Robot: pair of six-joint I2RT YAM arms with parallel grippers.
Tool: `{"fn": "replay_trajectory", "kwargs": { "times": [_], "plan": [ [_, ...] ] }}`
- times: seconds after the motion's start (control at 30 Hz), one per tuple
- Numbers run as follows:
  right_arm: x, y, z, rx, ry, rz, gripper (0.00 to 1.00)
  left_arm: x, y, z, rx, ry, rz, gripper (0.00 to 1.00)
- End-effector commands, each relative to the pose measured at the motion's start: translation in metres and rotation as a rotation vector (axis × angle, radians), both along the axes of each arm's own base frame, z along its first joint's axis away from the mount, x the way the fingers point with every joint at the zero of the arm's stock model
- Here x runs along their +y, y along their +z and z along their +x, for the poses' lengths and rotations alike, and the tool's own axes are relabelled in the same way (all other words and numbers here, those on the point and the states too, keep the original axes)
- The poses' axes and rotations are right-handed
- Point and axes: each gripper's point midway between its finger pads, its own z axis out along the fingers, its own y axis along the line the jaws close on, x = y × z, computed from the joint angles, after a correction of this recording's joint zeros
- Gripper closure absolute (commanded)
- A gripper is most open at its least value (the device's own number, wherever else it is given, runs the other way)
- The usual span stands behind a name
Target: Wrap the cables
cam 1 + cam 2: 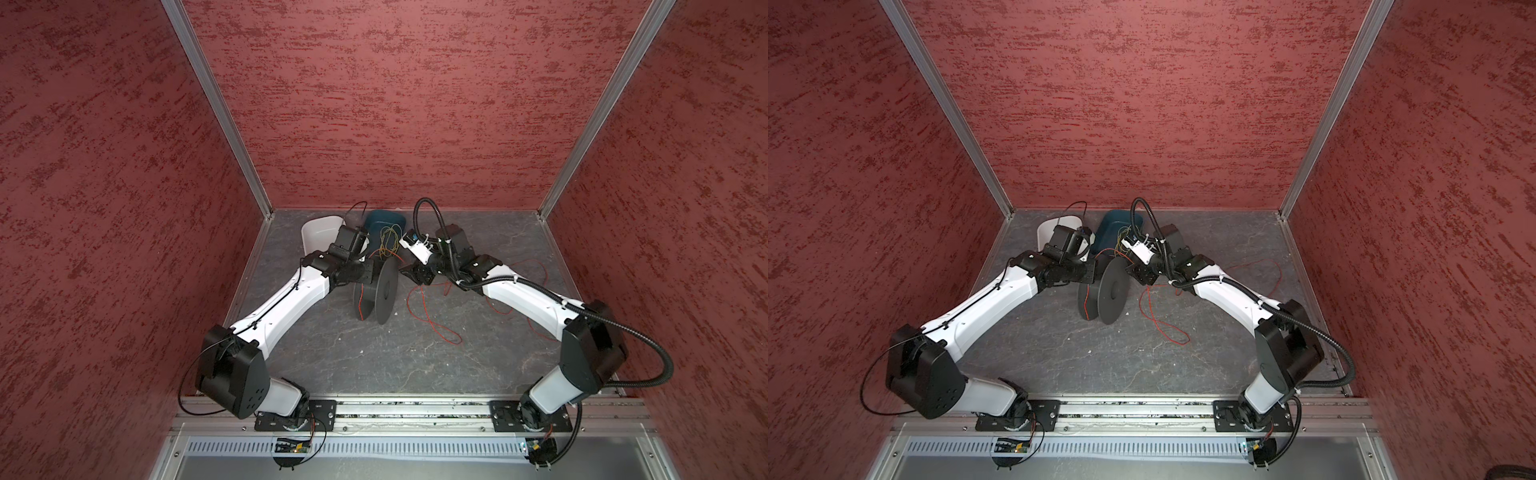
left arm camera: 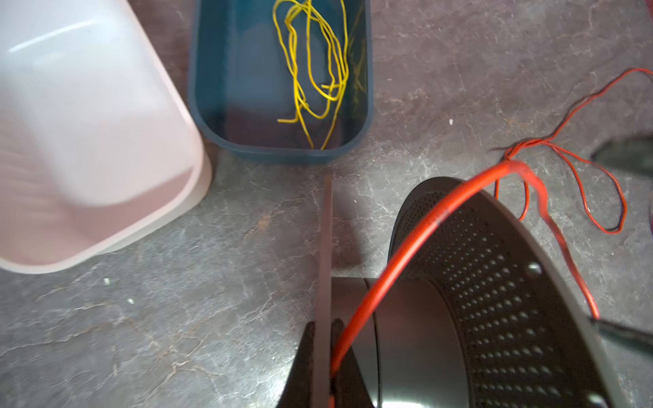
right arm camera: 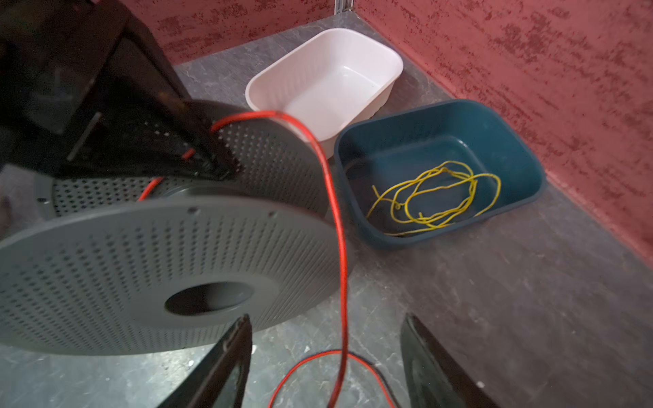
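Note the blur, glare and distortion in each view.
Left wrist view: the white tub is smeared, the red cable near the lens is out of focus, glare sits on the spool hub. Right wrist view: the spool's near flange is soft, the blue tub sharp. In both top views: walls splay from wide-angle perspective, light even.

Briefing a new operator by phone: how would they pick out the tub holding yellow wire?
Along the red textured back wall, two plastic tubs sit side by side on the grey stone-look tabletop. Take the dark teal rectangular tub, right of the white tub in both top views. It alone has a loose tangle of thin yellow wire inside.
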Motion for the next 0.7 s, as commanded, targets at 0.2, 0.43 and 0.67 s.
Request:
{"fn": "replay_trajectory", "kwargs": {
  "times": [0.2, 0.43, 0.67],
  "plan": [
    [-0.018, -0.023, -0.023, 0.160, -0.088, 0.097, 0.36, 0.014, 0.037, 0.010, -0.039, 0.063, -0.017, 1.00],
    [-0.039, -0.032, -0.038, 0.153, -0.154, 0.099, 0.53, 0.026, 0.049, 0.018, -0.052, 0.102, -0.004, 1.00],
    [-0.058, -0.027, -0.042, 0.069, -0.228, 0.130, 0.85, 0.028, 0.054, 0.018, -0.043, 0.111, -0.036, 1.00]
  ]
}}
